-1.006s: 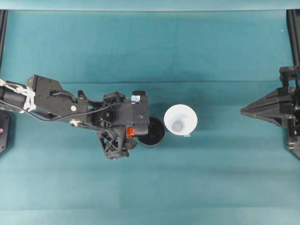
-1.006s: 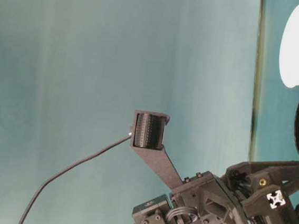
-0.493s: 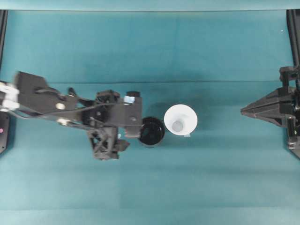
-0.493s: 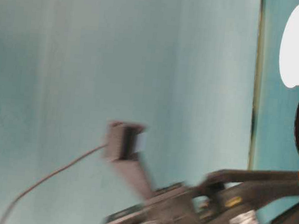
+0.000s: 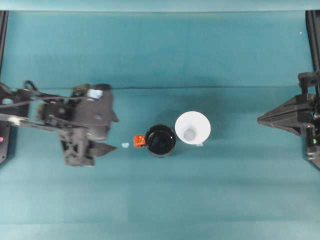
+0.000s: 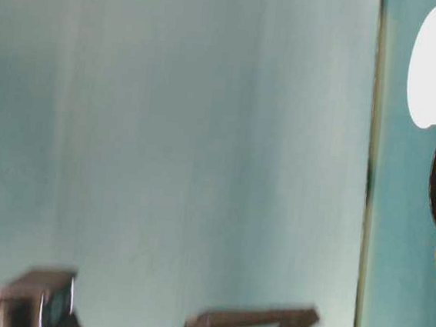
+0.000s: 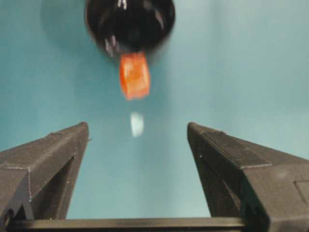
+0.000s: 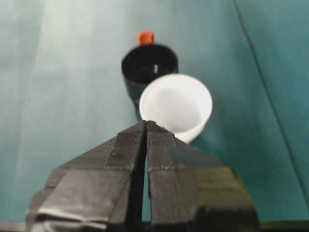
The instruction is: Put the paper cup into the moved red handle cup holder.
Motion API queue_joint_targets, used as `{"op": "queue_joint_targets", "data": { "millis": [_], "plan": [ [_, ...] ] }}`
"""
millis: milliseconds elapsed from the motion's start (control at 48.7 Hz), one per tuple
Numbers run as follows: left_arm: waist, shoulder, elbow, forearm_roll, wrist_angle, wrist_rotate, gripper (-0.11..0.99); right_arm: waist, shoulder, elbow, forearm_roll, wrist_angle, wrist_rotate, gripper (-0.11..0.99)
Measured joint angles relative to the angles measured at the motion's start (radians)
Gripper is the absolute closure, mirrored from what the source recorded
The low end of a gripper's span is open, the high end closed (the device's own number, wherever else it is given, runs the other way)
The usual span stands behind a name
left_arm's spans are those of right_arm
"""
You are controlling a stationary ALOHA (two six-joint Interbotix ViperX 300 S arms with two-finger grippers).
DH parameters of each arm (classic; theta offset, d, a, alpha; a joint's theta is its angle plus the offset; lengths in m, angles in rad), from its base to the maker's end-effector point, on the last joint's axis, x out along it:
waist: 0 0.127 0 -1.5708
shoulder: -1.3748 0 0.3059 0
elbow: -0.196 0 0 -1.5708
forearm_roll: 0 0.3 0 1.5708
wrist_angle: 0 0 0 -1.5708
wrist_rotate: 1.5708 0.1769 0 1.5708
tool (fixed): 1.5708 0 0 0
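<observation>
The white paper cup [image 5: 192, 128] stands upright on the teal table [image 5: 200, 55], mouth up, just at 3 o'clock of the black red handle cup holder [image 5: 160, 140], the 2 almost touching. The holder's red tab [image 5: 138, 141] points to 9 o'clock, toward the left gripper [image 5: 111, 134], which sits apart from it, jaws spread wide and empty. A small pale scrap [image 5: 125, 145] lies between them. Far off at 3 o'clock, the right gripper [image 5: 260, 119] rests with fingers pressed together, gripping nothing.

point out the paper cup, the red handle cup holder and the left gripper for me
paper cup [image 5: 192, 128], overhead view, inner wall.
red handle cup holder [image 5: 160, 140], overhead view, dark inside.
left gripper [image 7: 137, 162], left wrist view, midway between its fingers.
</observation>
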Motion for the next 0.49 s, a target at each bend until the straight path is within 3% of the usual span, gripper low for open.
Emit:
{"op": "queue_joint_targets", "data": {
  "millis": [205,410,493],
  "plan": [
    [-0.003,-0.054,0.025,0.000,0.000,-0.002,-0.01,-0.009,0.000,0.002,0.002,0.038,0.000,0.97],
    [-0.005,-0.055,0.029,0.000,0.002,-0.002,-0.01,-0.060,0.023,-0.011,0.002,0.140,0.003,0.95],
    [-0.003,-0.055,0.029,0.000,0.000,-0.002,-0.01,-0.091,0.044,-0.035,0.002,0.186,0.028,0.93]
  ]
}}
